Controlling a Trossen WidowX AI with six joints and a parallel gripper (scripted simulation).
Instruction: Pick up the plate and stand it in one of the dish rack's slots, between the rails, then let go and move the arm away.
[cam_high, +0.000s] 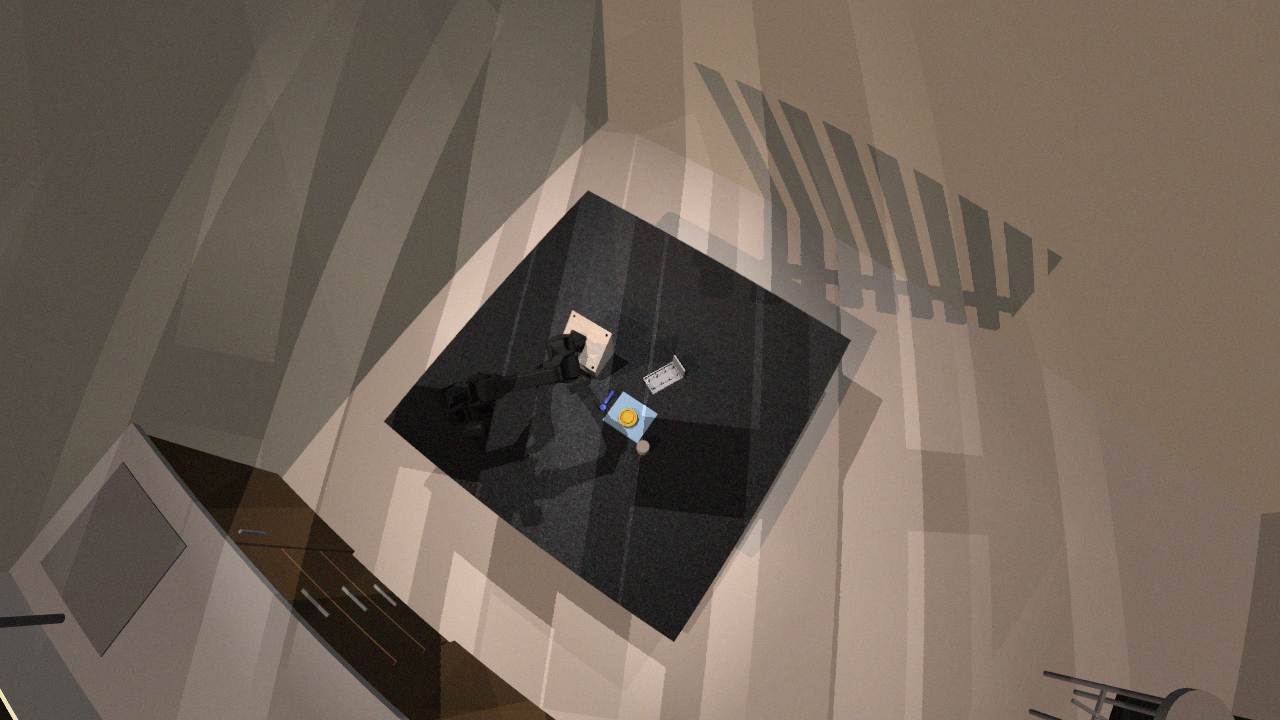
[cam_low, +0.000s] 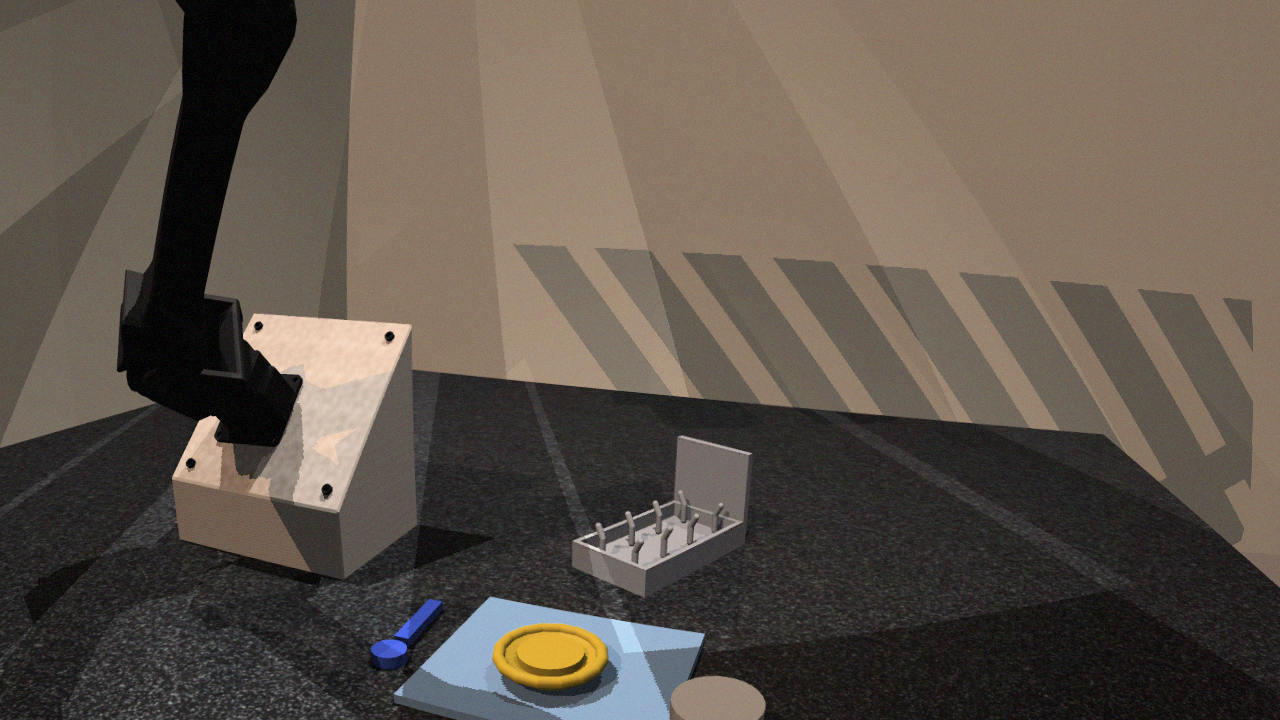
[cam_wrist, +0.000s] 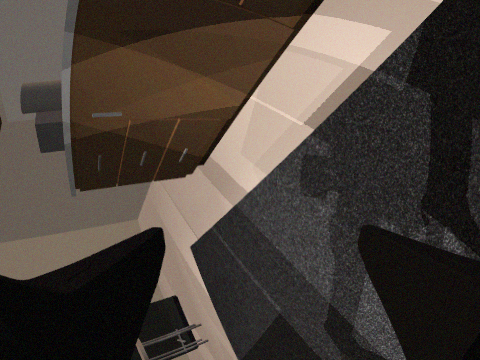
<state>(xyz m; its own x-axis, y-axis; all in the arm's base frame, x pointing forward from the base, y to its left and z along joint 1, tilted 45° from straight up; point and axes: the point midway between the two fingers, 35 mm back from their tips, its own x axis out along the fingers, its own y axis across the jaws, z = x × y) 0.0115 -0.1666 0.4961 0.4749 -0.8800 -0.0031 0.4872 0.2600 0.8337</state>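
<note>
A yellow round plate (cam_high: 628, 417) (cam_low: 550, 655) lies flat on a light-blue square board (cam_high: 644, 414) (cam_low: 465, 640). The grey dish rack (cam_high: 668, 382) (cam_low: 713, 479) stands apart behind the board, a low tray with two rows of short pegs and a tall panel at its far end. No plate stands in it. My gripper (cam_wrist: 266, 239) is open in the wrist view, its two dark fingers wide apart with nothing between them. It is far from the plate and rack, on the left side of the table in the top view, and outside the view of the exterior view.
A blue spoon-like thing (cam_high: 607, 401) (cam_low: 418, 625) lies just left of the board. A beige round thing (cam_high: 642, 446) (cam_low: 717, 698) stands at its near right corner. The pale sloped block (cam_low: 380, 501) under the arm's base stands behind and left of the board.
</note>
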